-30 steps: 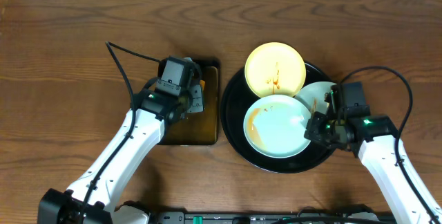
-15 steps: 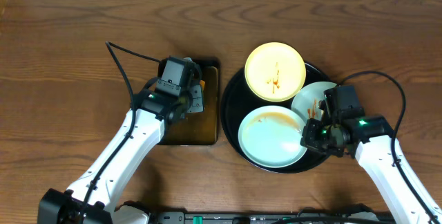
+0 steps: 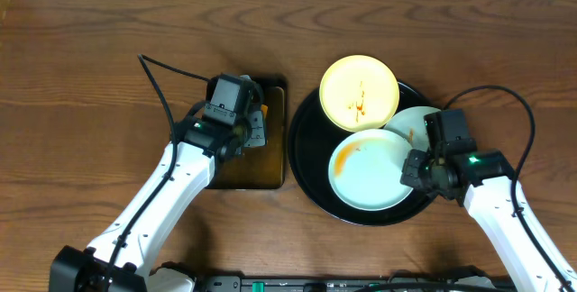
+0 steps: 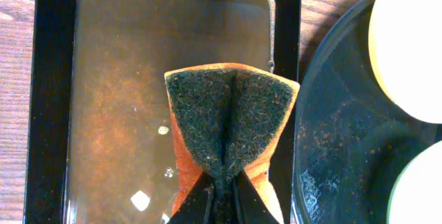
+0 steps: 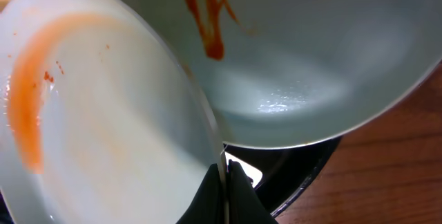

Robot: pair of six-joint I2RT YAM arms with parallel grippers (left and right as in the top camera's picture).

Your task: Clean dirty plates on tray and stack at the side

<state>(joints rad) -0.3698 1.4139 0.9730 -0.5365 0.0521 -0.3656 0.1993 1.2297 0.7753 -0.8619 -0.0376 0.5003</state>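
Overhead, at the near side of the tray (image 3: 305,152): moved back rightward and turned since half a second ago, the near plate (image 3: 371,170), orange smear now toward the tray's left. Pinched at its right rim by the right hand (image 3: 415,171), fingers almost closed on the thin edge. Seemingly lifted clear; edge over the second pale plate (image 3: 410,123) on the tray's right. Farther back, on the tray's far rim, the yellow plate (image 3: 360,92), unmoved. Left of the tray, over the pan (image 3: 236,173), the left hand (image 3: 256,132) squeezed shut on a folded sponge (image 4: 228,124), as before. Probably no wiping begun yet.
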